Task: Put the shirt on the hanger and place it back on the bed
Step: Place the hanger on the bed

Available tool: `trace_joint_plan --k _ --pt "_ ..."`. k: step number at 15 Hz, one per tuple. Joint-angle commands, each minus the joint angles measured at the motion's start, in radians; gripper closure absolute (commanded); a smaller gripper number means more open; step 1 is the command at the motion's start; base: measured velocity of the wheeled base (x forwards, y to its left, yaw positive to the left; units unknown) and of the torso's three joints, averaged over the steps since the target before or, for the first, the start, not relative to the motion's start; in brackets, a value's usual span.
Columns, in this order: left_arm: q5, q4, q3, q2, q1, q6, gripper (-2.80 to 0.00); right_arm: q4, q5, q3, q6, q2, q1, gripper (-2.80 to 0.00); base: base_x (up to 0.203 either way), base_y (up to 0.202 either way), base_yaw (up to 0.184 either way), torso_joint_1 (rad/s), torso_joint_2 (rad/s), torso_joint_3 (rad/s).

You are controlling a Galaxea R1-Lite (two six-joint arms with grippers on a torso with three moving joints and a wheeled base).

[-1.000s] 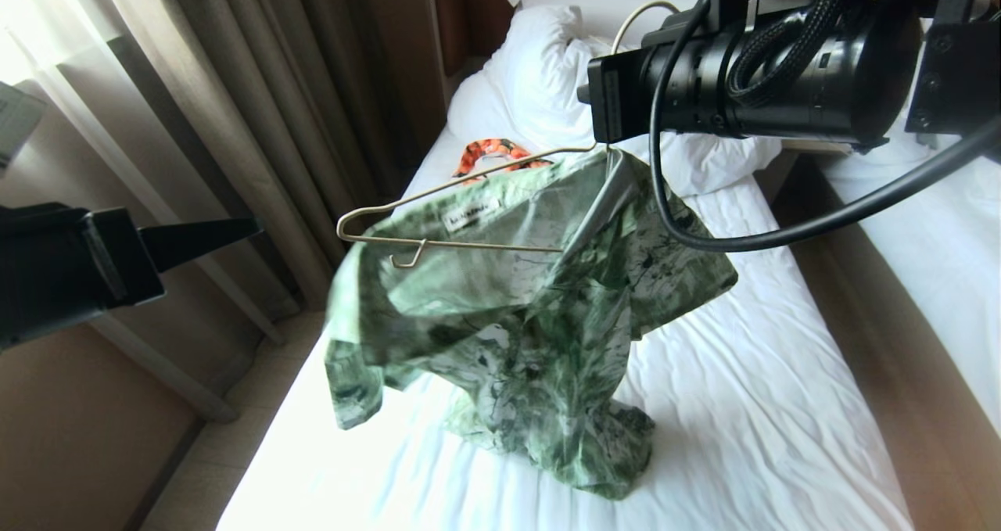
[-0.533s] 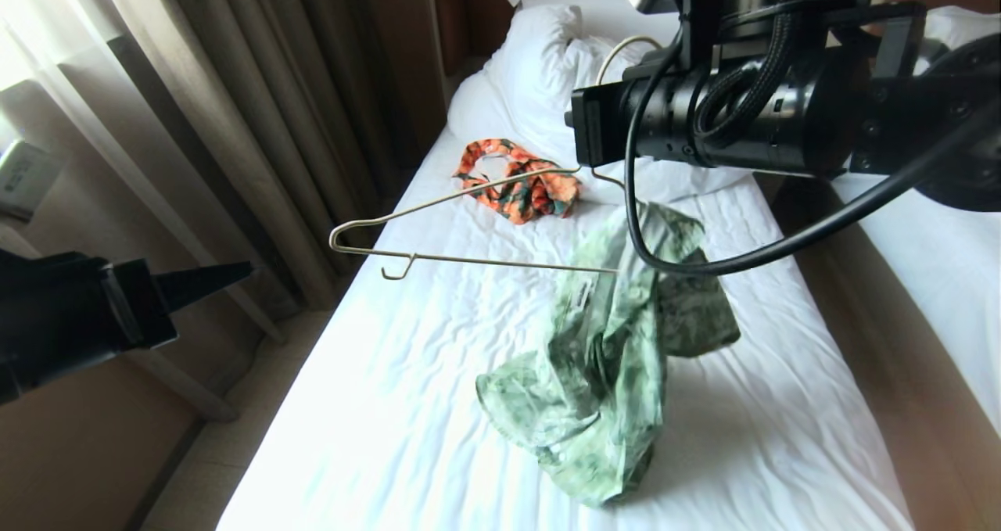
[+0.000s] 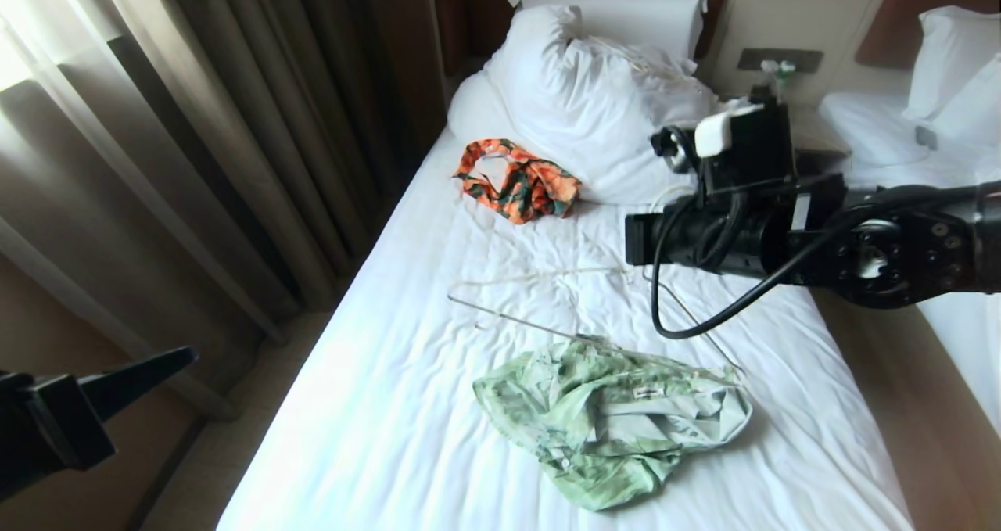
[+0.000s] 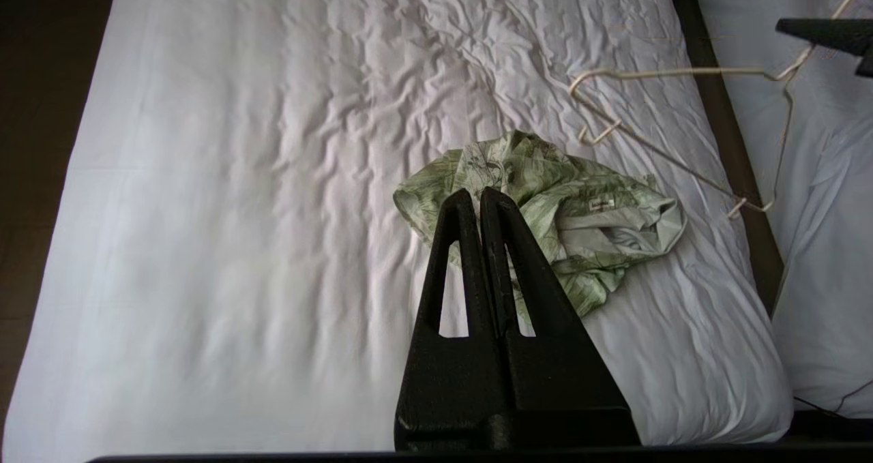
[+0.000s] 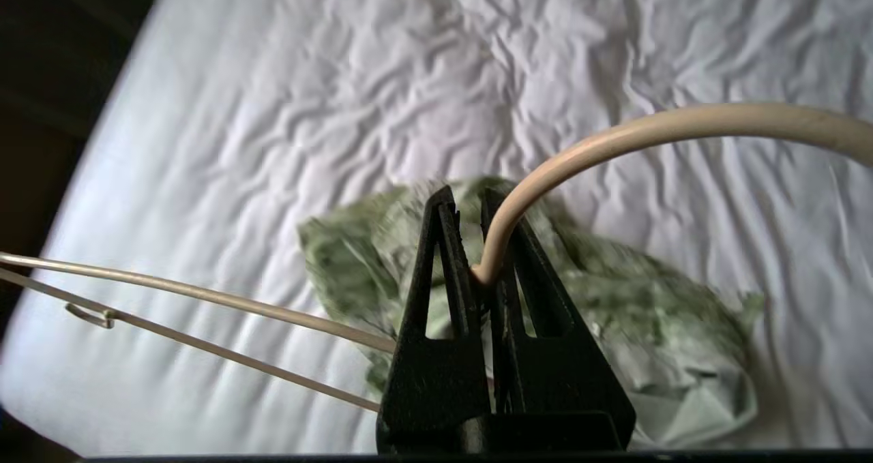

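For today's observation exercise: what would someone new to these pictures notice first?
Most striking is the shirt, a crumpled green heap on the bed rather than on the hanger. The right gripper, shut on the hanger's hook, holds it bare above the sheet. The left gripper is shut and empty, off the bed's left side.

Heavy grey-brown pleated curtains point(image 3: 258, 116) hang along the left side, a sheer pale panel point(image 3: 47, 69) beside them glowing with daylight. Pale tiled floor point(image 3: 227, 445) runs below. A cream wall point(image 3: 790, 7) at the back carries a grey switch plate point(image 3: 778, 59) — and a second white-sheeted bed with brown headboard point(image 3: 923, 15) stands right.
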Motion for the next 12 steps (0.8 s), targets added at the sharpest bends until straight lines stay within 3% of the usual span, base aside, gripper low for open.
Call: trace_joint_plan --k 1,4,8,12 --pt "-0.002 -0.001 0.033 -0.052 0.002 -0.003 0.0 0.025 -0.001 0.062 -0.015 0.046 -0.044 0.0 0.0 0.0 0.0 0.0 0.0 0.0" --pt "0.003 -0.002 0.078 -0.107 0.005 -0.007 0.0 0.014 0.001 0.137 -0.053 0.113 -0.074 0.0 0.0 0.0 0.0 0.0 0.0 0.0" --pt "0.019 0.005 0.149 -0.233 0.008 -0.011 0.0 -0.099 0.002 0.159 -0.07 0.229 -0.085 0.0 0.0 0.0 0.0 0.0 0.0 0.0" --pt "0.036 0.127 0.142 -0.371 0.008 -0.015 0.0 -0.111 -0.008 0.122 -0.095 0.337 -0.085 0.0 0.0 0.0 0.0 0.0 0.0 0.0"
